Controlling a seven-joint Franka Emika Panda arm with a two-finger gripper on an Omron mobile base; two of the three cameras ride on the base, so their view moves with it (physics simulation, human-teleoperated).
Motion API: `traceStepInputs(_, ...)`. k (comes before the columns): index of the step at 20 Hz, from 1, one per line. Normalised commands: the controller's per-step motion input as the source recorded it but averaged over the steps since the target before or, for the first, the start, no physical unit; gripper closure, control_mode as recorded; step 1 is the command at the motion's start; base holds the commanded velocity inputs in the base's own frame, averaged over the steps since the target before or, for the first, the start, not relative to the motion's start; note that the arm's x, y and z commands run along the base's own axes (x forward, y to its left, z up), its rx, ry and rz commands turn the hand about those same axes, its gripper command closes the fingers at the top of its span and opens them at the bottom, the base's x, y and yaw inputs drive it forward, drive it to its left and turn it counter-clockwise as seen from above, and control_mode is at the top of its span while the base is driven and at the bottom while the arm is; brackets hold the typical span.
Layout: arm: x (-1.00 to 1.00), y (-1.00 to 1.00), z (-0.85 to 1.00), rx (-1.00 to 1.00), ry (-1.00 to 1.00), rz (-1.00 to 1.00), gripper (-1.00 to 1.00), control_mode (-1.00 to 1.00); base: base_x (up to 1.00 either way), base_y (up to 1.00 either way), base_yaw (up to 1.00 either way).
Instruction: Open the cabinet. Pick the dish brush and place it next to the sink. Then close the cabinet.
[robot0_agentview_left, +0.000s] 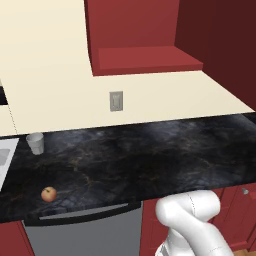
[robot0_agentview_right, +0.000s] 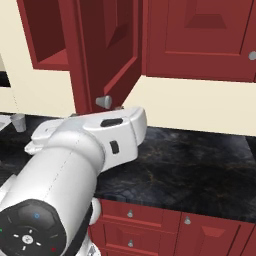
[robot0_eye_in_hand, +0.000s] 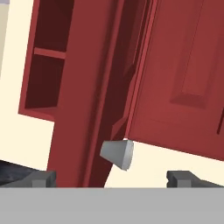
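The cabinet's dark red door (robot0_agentview_right: 107, 50) stands swung open, edge-on to me, with its round grey knob (robot0_agentview_right: 104, 102) at the lower corner. The open cabinet (robot0_agentview_left: 142, 35) shows a bare red shelf (robot0_agentview_left: 147, 60). In the hand view the knob (robot0_eye_in_hand: 117, 153) sits just above the gap between my fingertips. My gripper (robot0_eye_in_hand: 113, 178) is open, its tips wide apart on either side below the knob and holding nothing. The dish brush is out of view. The sink's pale rim (robot0_agentview_left: 5, 156) shows at the far left of the counter.
A small translucent cup (robot0_agentview_left: 35, 143) stands on the dark marble counter (robot0_agentview_left: 150, 155) near the sink, and an apple (robot0_agentview_left: 48, 194) lies by the front edge. A wall outlet (robot0_agentview_left: 116, 101) sits below the cabinet. A closed red wall cabinet (robot0_agentview_right: 200, 40) hangs to the right.
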Motion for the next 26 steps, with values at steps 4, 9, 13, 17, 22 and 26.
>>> traceStepInputs(4,0.05,-0.11,0.0,0.02,0.0,0.13,-1.0,-1.0,0.0,0.0,0.0)
traceStepInputs(9,-0.04,0.0,0.02,0.01,0.0,0.29,-1.0,-1.0,0.0,0.0,0.0)
traceStepInputs(13,-0.03,0.0,0.0,0.02,0.02,0.44,-1.0,-1.0,0.0,0.0,0.0)
traceStepInputs(17,0.0,0.0,0.0,0.02,0.1,0.44,-1.0,-1.0,0.0,0.0,0.0)
traceStepInputs(22,0.0,-0.02,0.09,0.03,0.06,0.38,-1.0,-1.0,0.0,0.0,0.0)
traceStepInputs(26,0.13,-0.17,0.0,0.03,0.01,0.23,-1.0,-1.0,0.0,0.0,0.0)
